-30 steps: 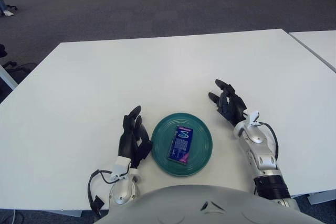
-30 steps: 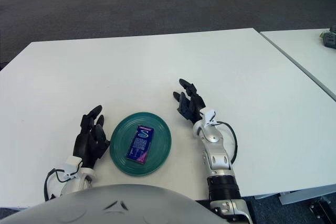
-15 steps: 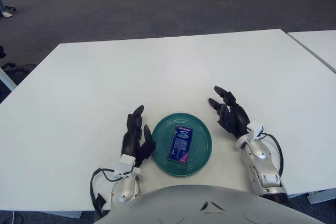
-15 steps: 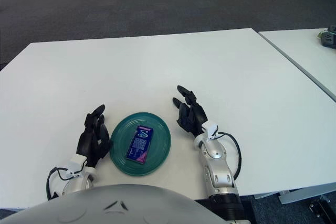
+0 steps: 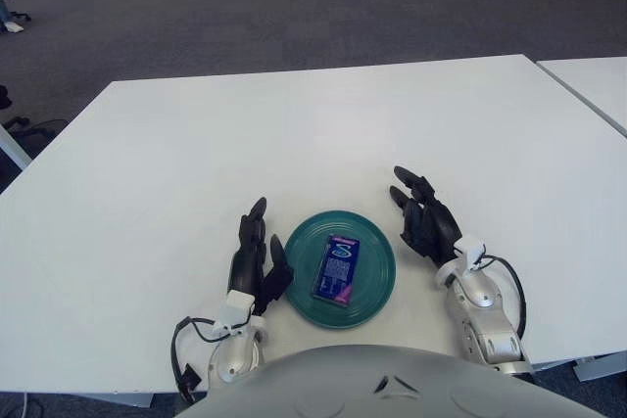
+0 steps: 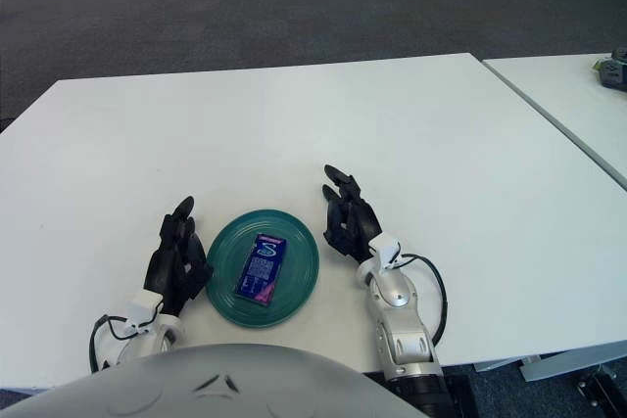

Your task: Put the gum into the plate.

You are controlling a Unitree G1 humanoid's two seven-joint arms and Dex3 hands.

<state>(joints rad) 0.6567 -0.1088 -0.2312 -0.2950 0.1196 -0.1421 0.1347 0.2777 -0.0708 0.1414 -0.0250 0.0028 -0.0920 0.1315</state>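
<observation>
The gum pack (image 5: 336,267) carries a white swirl logo and print too small to read.

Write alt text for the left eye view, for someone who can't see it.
A blue gum pack lies in a green plate near the front edge of a white table. The robot's left hand and right hand flank the plate, fingers open, holding nothing.

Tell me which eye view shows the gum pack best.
Either, nearly alike; the left eye view sets the gum nearer centre, flat in the green plate between both open hands. The right eye view shows the same pack, shifted left.
</observation>
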